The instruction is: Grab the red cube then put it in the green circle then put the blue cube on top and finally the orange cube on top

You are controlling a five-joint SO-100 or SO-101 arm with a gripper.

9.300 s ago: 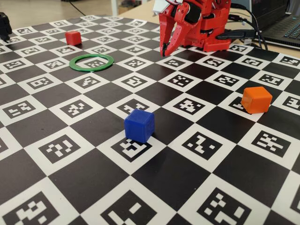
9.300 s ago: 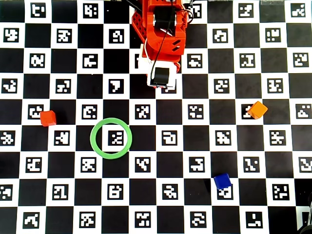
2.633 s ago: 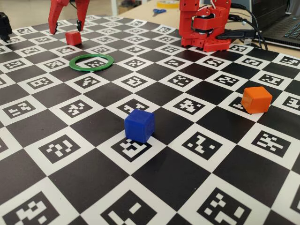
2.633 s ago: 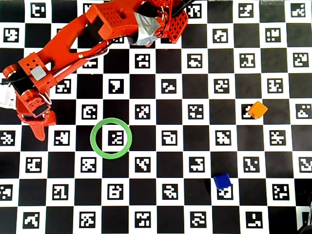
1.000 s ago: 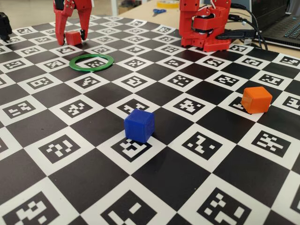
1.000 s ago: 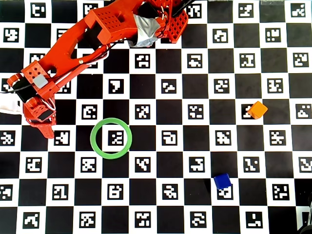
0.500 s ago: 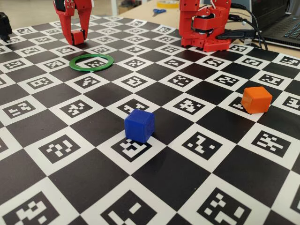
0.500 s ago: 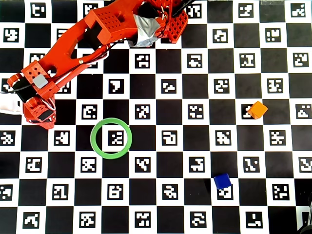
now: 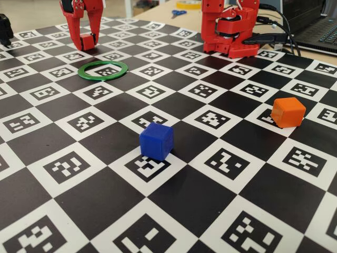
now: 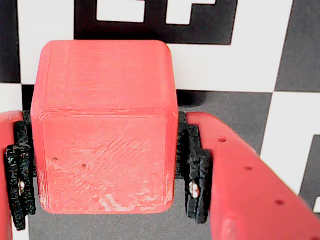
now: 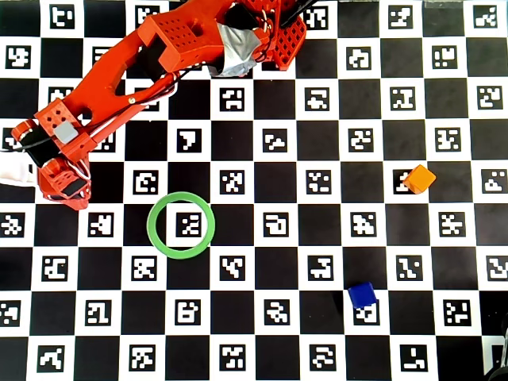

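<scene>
The red cube [image 10: 102, 125] fills the wrist view, pinched between the black pads [image 10: 195, 172] of my gripper [image 10: 105, 175]. In the fixed view the gripper [image 9: 87, 45] stands at the far left of the board, shut on the red cube [image 9: 86, 40], just beyond the green circle [image 9: 100, 78]. From overhead the gripper [image 11: 67, 190] hides the cube and sits up and left of the green circle [image 11: 151, 225]. The blue cube [image 9: 156, 140] [image 11: 362, 295] and the orange cube [image 9: 288, 112] [image 11: 418, 178] rest apart on the board's right side.
The arm's red base [image 9: 230, 26] stands at the far edge of the checkered marker board [image 9: 174, 100]. Behind it lie cables and a laptop [image 9: 318, 29]. Scissors [image 9: 178, 13] lie on the table beyond, and a black object [image 9: 5, 29] sits at the far left.
The arm swung from the base to the far left, came down over the red cube and shut its fingers on it. Over the last half second nothing visibly moved.
</scene>
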